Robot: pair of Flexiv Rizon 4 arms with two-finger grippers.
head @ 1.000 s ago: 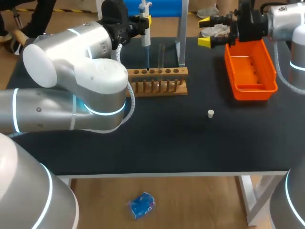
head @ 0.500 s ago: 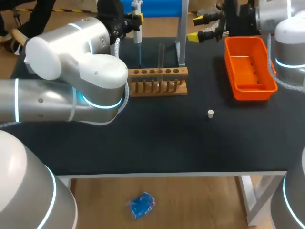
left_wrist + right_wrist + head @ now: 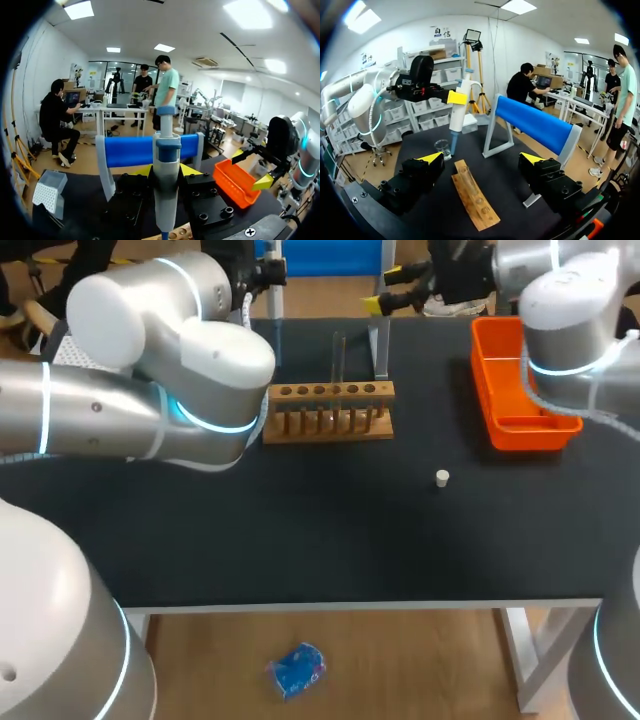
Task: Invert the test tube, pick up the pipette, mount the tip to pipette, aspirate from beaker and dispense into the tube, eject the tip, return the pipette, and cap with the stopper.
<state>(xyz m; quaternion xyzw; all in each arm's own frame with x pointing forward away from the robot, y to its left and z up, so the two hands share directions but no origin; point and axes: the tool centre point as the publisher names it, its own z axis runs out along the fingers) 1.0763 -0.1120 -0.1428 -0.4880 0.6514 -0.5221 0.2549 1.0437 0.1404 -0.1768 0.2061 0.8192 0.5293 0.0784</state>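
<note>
- Two left fingers, one on each side, pinch the pipette. It stands upright between them with its long axis vertical, the plunger above the fingers and the narrow end below.
- In the right wrist view, the pipette's lower end hangs just beside the rim of the beaker. I cannot tell whether it is already inside the glass, and whether a tip is mounted is too small to make out.
- I judge the step in hand to be bringing the pipette to the tip box to mount a tip. That would call for carrying it across, high above the desk, until it is over the box. The left arm is the one placed for it, being far nearer the tip box than the right.
- The right fingers are spread wide with nothing between them.
- Ahead of the right fingers, the wooden rack runs lengthwise away from them. The test tube stands upright in one of its holes.
- The liquid level cannot be read in either the beaker or the tube.
- The orange bin sits on the desk beside the right fingers.
- The white stopper lies on the desk well apart from both pairs of fingers, on the right arm's side.
- The tip box sits off to one side of the left fingers, and the blue stand is ahead of them.
</note>
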